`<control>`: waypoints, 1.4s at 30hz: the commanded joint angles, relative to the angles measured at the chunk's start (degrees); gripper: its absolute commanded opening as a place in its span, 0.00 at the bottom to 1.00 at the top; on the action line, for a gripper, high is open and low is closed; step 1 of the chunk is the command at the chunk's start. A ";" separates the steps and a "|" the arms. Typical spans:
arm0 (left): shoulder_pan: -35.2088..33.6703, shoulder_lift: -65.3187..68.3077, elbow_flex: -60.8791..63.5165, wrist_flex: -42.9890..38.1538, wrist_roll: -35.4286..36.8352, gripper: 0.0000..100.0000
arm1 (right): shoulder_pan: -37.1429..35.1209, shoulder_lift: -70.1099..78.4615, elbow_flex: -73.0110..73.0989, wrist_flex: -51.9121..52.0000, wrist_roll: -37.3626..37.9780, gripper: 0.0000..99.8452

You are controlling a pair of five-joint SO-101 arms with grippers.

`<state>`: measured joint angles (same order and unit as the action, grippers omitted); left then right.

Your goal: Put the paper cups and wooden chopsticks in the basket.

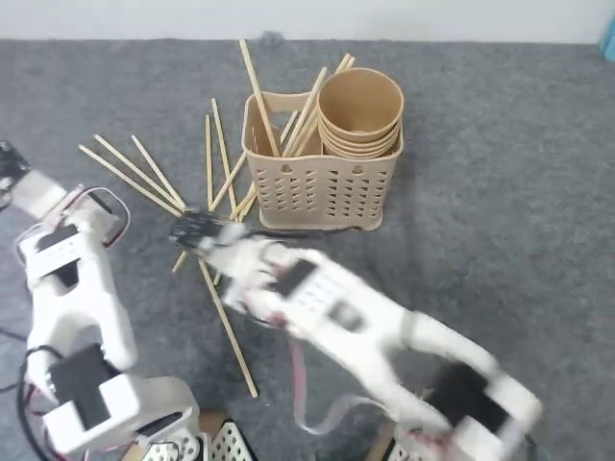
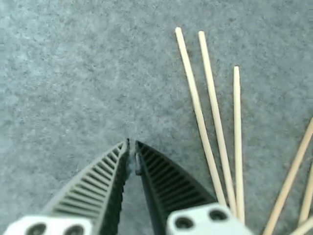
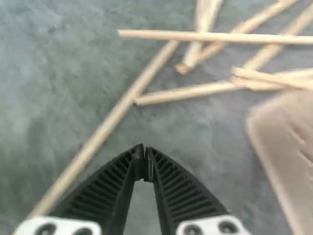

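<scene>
The beige slotted basket point(image 1: 322, 187) stands at the middle back, with a stack of paper cups point(image 1: 360, 110) and several wooden chopsticks point(image 1: 288, 110) inside it. More chopsticks point(image 1: 135, 173) lie scattered on the carpet to its left. My right gripper point(image 1: 189, 230) hovers over them beside the basket's front left corner, shut and empty point(image 3: 145, 150). A long chopstick point(image 3: 102, 134) runs just past its tips, and the basket corner point(image 3: 288, 147) is nearby. My left gripper point(image 2: 132, 146) is shut on nothing, low over bare carpet, with three chopstick ends point(image 2: 210, 117) beside it.
Grey carpet point(image 1: 500, 192) covers the table, with free room right of the basket. One long chopstick point(image 1: 228, 327) lies toward the front, between the two arms. The left arm's white body point(image 1: 72, 288) stands at the left edge.
</scene>
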<state>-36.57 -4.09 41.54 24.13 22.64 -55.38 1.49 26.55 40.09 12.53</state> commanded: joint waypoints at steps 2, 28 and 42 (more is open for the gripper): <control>0.44 -3.52 -0.22 -1.32 -0.44 0.01 | -0.22 16.40 -22.24 11.30 -7.38 0.01; -1.93 -1.67 -0.31 -7.12 6.59 0.01 | -2.33 15.78 -25.14 17.01 -22.42 0.09; -3.52 6.33 -7.69 -4.66 11.69 0.01 | -4.00 18.07 -23.47 9.27 -37.36 0.10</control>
<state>-39.74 3.03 36.35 19.30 33.63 -58.73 21.89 3.25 51.34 -23.96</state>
